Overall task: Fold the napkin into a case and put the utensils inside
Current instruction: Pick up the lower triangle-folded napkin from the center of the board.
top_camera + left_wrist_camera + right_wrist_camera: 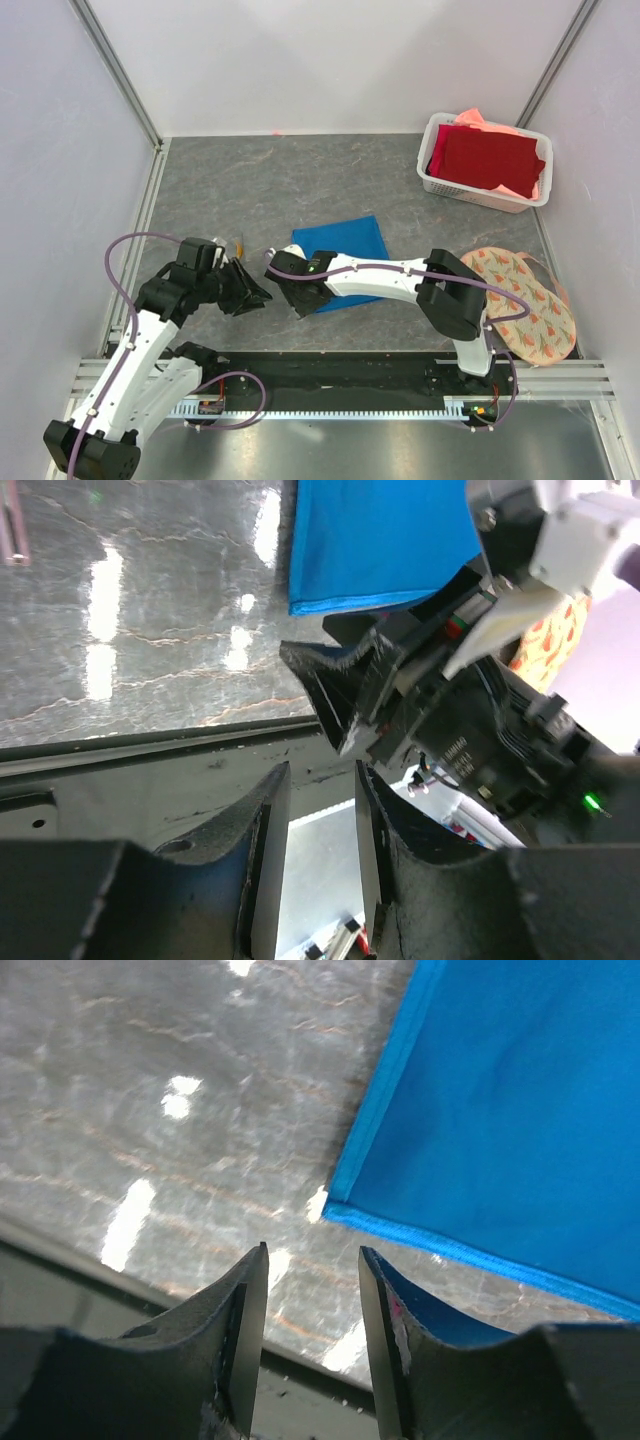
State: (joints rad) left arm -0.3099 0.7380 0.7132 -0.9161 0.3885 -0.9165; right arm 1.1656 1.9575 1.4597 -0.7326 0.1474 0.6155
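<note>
We are holding the jaws of our right gripper [312, 1253] a little apart with nothing between them. They are hovering just short of the near corner of the napkin [500, 1110], with one fingertip [378, 1290] sitting right beside its hemmed edge; whether it is touching the cloth we cannot tell. We are holding the jaws of our left gripper [320, 780] apart too, gripping nothing, and they are pointing at the right gripper from close by. From above, the napkin is lying flat about mid-way across the grey table [250, 180], with the right arm reaching over its near side. The utensils [240, 242] are lying just beyond the left gripper, left of the napkin and apart from it. Farther out, a white basket [470, 196] is sitting in the far right corner holding a dark red cloth [490, 158] over a salmon-pink cloth [472, 117], and a round floral mat [545, 320] is lying beside the right arm's base.
</note>
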